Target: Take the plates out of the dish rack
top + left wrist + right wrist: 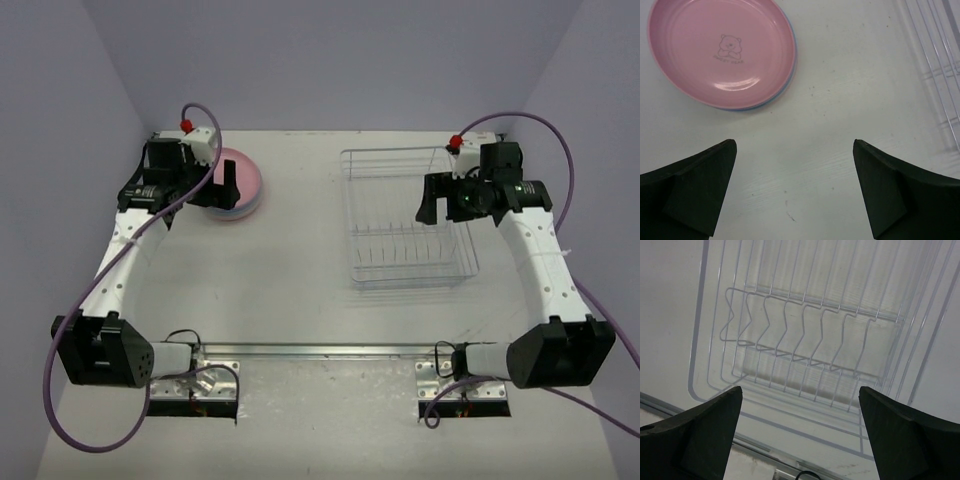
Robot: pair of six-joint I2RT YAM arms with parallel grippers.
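Your plates [233, 186] sit in one flat stack on the bench [300, 300], far left, well apart from the dish rack [405, 250]. The top plate is pink with a small bear print, and a blue rim shows under it in the left wrist view. The dish rack stands on the right half of the bench, and your right wrist camera looks straight through its row of wire dividers to the surface below. Your left gripper [794, 145] hovers over bare bench just beside the stack, jaws spread wide and gripping nothing. Your right gripper [800, 390] hangs above the dish rack, jaws equally wide and gripping nothing.
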